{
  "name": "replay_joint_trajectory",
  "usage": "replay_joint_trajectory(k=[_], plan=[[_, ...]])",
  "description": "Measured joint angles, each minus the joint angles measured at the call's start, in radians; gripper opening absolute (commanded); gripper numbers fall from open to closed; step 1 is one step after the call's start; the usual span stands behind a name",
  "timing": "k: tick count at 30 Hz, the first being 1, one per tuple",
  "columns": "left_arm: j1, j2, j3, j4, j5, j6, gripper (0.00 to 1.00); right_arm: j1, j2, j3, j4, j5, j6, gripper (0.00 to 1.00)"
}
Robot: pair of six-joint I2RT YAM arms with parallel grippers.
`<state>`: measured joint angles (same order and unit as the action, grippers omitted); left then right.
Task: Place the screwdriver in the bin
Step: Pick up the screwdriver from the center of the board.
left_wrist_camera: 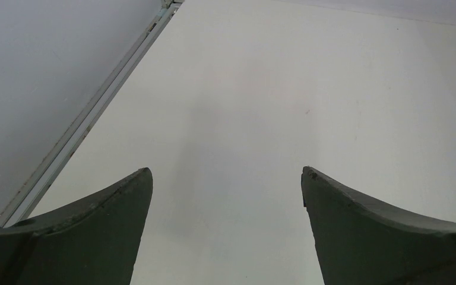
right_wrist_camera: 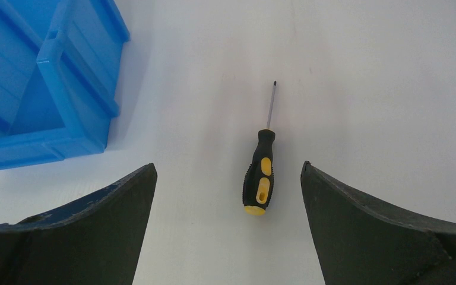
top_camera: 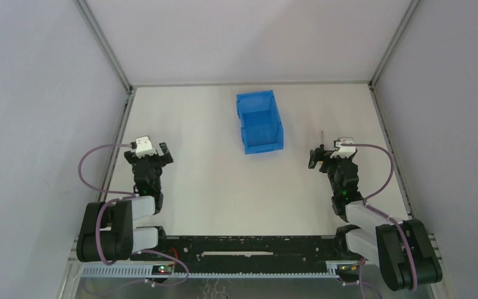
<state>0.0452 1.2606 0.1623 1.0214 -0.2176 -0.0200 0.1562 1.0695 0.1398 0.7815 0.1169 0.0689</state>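
Right wrist footage is showing the screwdriver lying flat on the white table, out of the bin and just to the right of it. Its thin shaft is being pointed away from the camera, and its black and yellow handle is being turned toward the right gripper. That gripper's jaws are being held wide apart. The handle's butt is being framed between the two fingers and is being touched by neither.

From the top external camera, the bin is being seen upright near the table's far edge. The right gripper is being kept to the bin's right, with only the dark shaft of the screwdriver showing beyond it. The left gripper is being kept well to the bin's left. In its own wrist view, the left gripper is also being held wide over bare table, with nothing gripped.
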Motion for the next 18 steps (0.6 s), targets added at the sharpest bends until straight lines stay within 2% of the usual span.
replay_joint_trajectory(k=[18], plan=[[0.000,0.000,0.000,0.000,0.000,0.000,1.00,-0.004,-0.026,0.007,-0.037,-0.023,0.000,1.00]])
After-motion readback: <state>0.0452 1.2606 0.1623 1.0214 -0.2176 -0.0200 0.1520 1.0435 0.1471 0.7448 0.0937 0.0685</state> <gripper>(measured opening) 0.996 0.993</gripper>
